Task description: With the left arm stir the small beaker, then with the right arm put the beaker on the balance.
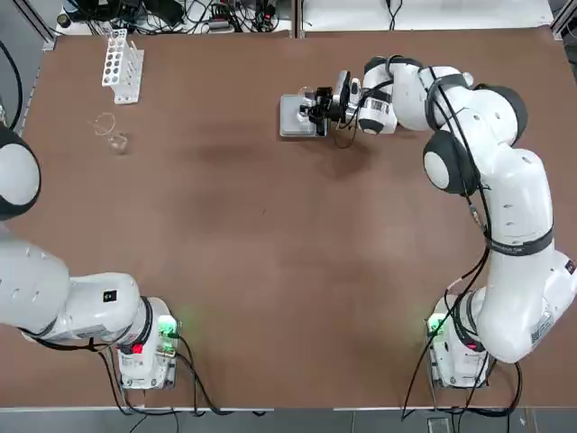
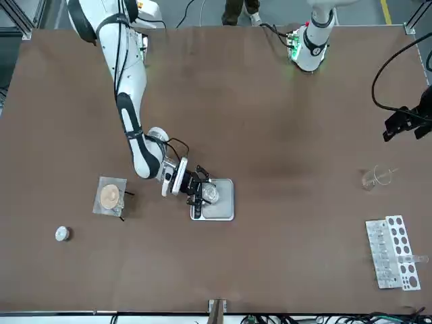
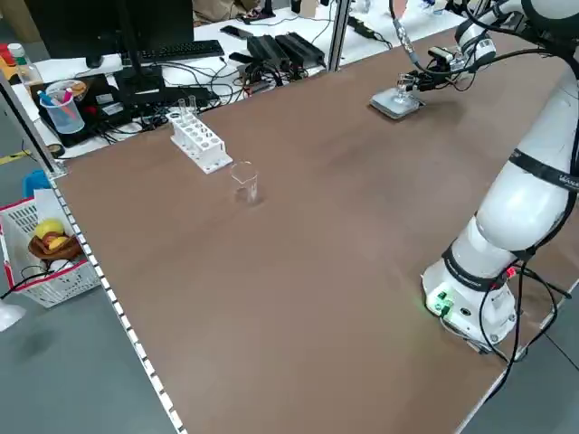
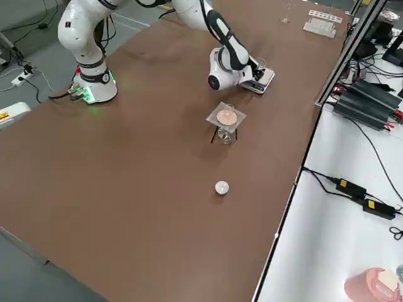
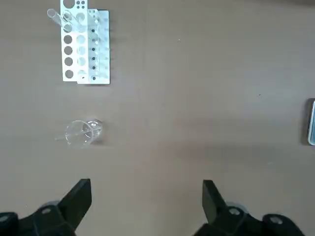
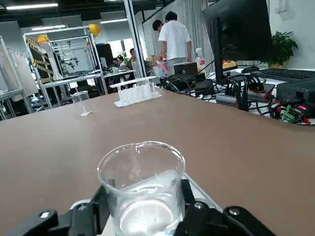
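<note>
Brown tabletop (image 1: 270,271) fills the overhead view, with cables and gear along the far edge, and we sweep from nine o'clock across. Far left, a white test tube rack (image 1: 122,65) sits at about eleven o'clock, with a larger glass vessel (image 1: 112,135) just below it, a rod seemingly resting inside. The left gripper (image 5: 146,204) hangs well back from these, its fingers spread wide on nothing, the arm parked. Now to one o'clock: the balance (image 1: 296,115) lies flat, and the right gripper (image 1: 317,108) reaches in from three o'clock, fingers pinched on the small beaker (image 6: 141,189), which looks empty and hangs over the plate near the gripper-side edge; whether its base is seated, I cannot tell. Here's the danger, as I judge it: release while the glass is raised or tilted and it tips onto the plate. Set it too near the edge and it could slide off. Retreating fingers could also drag the little glass sideways.
</note>
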`<action>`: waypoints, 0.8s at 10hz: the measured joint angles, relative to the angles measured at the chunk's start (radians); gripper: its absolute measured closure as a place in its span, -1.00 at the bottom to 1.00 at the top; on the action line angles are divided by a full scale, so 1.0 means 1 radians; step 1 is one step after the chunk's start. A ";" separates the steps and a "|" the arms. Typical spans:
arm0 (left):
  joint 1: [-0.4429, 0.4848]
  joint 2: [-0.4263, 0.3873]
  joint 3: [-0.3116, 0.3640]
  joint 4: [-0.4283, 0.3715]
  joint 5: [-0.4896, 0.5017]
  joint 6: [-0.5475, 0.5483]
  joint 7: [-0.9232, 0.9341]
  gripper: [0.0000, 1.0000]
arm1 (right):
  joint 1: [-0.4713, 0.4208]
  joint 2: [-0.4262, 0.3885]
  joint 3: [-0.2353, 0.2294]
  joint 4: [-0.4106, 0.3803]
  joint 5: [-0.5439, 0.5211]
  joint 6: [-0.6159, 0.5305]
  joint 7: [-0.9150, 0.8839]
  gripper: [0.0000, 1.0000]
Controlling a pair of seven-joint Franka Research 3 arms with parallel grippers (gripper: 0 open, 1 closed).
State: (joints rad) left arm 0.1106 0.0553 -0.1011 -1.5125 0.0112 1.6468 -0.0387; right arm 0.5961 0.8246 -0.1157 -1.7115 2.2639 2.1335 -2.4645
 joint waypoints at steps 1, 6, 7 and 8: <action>0.000 0.000 0.000 0.000 0.000 0.000 0.000 -0.99 | -0.001 0.000 -0.001 0.002 0.000 0.000 0.000 -0.17; 0.010 0.002 0.000 0.000 0.000 0.000 0.000 -0.99 | -0.008 0.000 -0.004 0.014 0.000 0.004 0.001 -0.76; 0.010 0.002 0.000 0.000 0.000 0.000 0.000 -0.99 | -0.011 0.000 -0.004 0.014 0.000 0.008 0.001 -0.78; 0.010 0.002 0.000 0.000 0.000 0.000 0.000 -0.99 | -0.012 0.000 -0.004 0.014 0.000 0.009 0.001 -0.97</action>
State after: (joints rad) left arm 0.1203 0.0570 -0.1006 -1.5125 0.0112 1.6468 -0.0387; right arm 0.5838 0.8245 -0.1200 -1.6974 2.2639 2.1426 -2.4638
